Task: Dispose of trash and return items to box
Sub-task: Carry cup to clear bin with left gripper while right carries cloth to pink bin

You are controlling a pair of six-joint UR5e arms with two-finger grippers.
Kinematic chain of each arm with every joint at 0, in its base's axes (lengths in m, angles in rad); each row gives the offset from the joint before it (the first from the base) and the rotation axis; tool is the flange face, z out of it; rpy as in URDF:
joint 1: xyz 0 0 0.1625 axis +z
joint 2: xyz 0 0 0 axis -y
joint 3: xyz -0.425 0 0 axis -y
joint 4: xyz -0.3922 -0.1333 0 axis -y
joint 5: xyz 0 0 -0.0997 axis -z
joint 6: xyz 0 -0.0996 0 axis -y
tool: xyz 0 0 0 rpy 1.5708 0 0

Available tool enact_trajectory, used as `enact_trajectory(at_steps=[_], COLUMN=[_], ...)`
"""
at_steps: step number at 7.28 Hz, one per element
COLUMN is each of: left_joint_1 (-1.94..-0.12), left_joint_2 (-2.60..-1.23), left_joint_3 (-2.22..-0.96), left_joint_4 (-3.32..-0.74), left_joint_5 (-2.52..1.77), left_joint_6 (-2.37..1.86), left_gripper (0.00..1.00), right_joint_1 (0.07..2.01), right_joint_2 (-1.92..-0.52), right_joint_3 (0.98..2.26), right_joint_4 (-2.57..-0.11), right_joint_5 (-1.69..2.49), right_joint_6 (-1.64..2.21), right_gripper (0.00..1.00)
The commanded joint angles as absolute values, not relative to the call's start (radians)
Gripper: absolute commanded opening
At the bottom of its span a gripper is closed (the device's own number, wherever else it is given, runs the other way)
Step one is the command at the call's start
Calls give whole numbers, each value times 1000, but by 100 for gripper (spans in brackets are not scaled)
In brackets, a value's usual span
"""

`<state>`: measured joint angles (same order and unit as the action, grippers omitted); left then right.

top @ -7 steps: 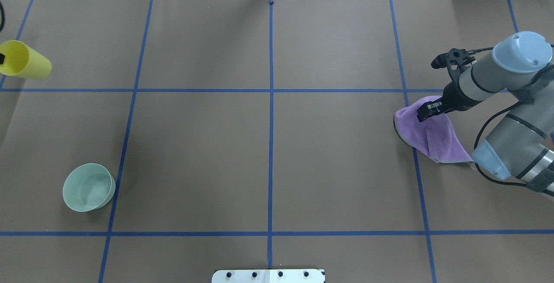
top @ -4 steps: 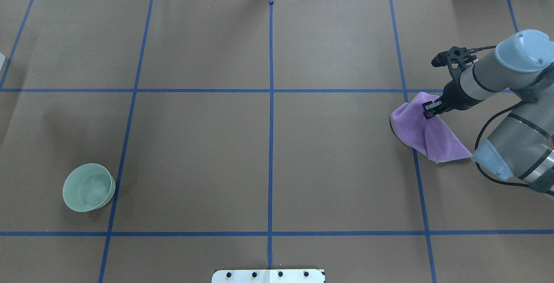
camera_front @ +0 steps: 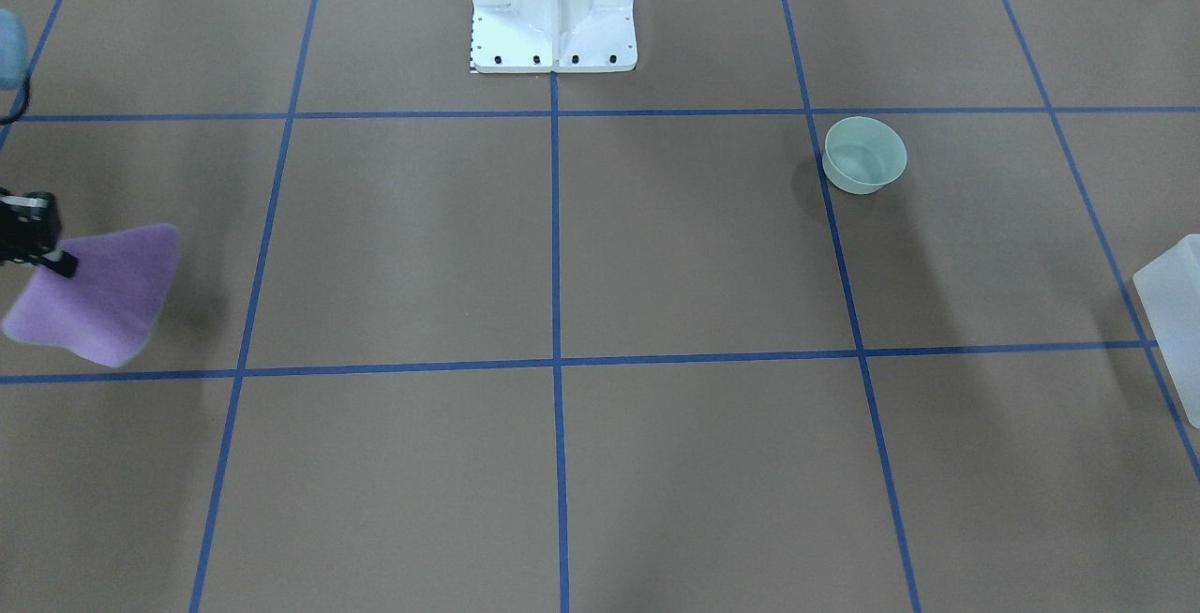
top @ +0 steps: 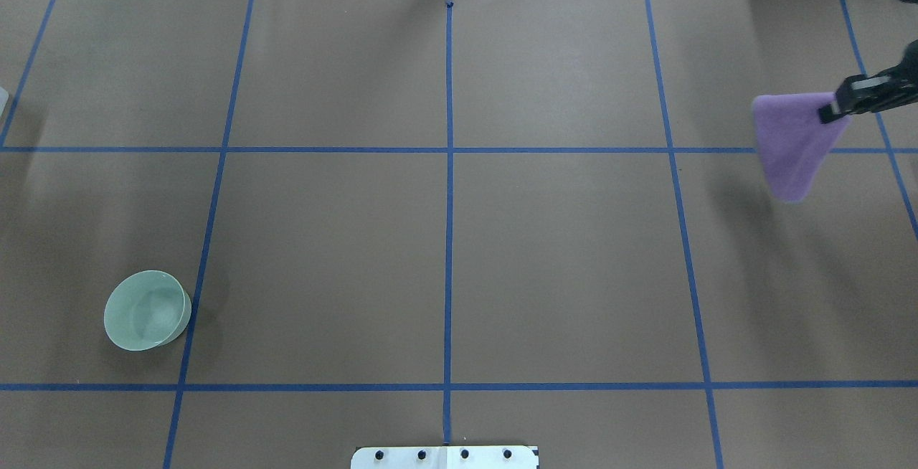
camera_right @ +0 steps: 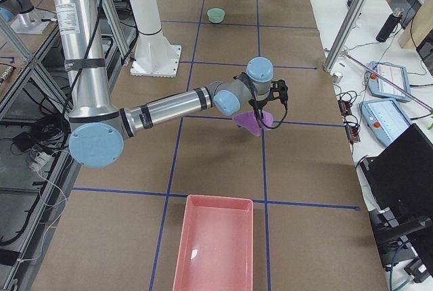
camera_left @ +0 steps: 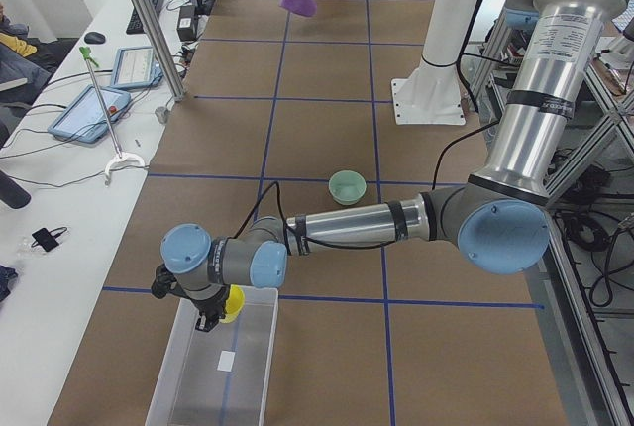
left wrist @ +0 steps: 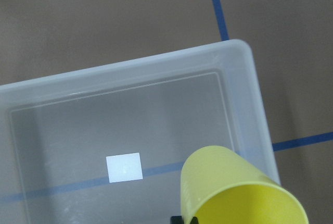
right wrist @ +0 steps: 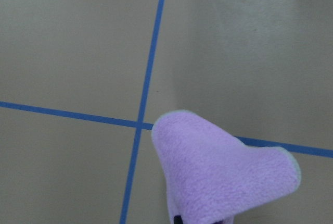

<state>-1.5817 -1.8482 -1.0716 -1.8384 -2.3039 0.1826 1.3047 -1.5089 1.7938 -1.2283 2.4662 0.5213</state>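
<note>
We see the right end effector (top: 835,107) at the right edge of the overhead view, its fingers pinched narrow on the top corner of a purple cloth (top: 789,143). The cloth hangs down from that grip in a loose, tapering fold. Its shadow falls apart from it on the brown counter (top: 559,254), so it looks lifted clear. From the right wrist camera, the cloth fills the lower middle of the frame, above a crossing of blue tape lines.

The left end effector (camera_left: 210,321) sits at the lower left of the left-side view. It is closed on a yellow cup (left wrist: 237,193), which is tilted with its open mouth toward the wrist camera. Only a dark sliver of the fingers shows at the bottom edge of that view. The cup hangs over one corner of a clear plastic bin (left wrist: 130,73), inside whose walls we can make out a white label (left wrist: 124,166) on the floor.

Farther out, a pale green bowl (top: 147,310) stands upright at the lower left of the overhead view, just beside a blue tape line and well apart from both end effectors. A pink tray (camera_right: 216,250) lies at the bottom of the right-side view.
</note>
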Motion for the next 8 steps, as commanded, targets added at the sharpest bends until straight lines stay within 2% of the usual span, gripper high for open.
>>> enact_trajectory(at_steps=[1, 4, 6, 8], left_joint_1=[-1582, -1574, -1572, -1569], left_joint_2=[-1858, -1855, -1858, -1861], left_joint_3=[-997, -989, -989, -1003], left_joint_4=[-1876, -1871, -1870, -1862], left_joint_5=[-2292, -2292, -2292, -2292], left_joint_6=[181, 163, 161, 160], left_gripper=[0, 0, 0, 0], right_joint_1=[1504, 1768, 1857, 1858], right_joint_2=[-1651, -1660, -1675, -1715], right_joint_3=[1807, 1799, 1796, 1659], right_joint_4=[-1241, -1619, -1686, -1666], right_joint_5=[2493, 2421, 2269, 2241], right_joint_6=[262, -297, -534, -618], right_gripper=[0, 0, 0, 0])
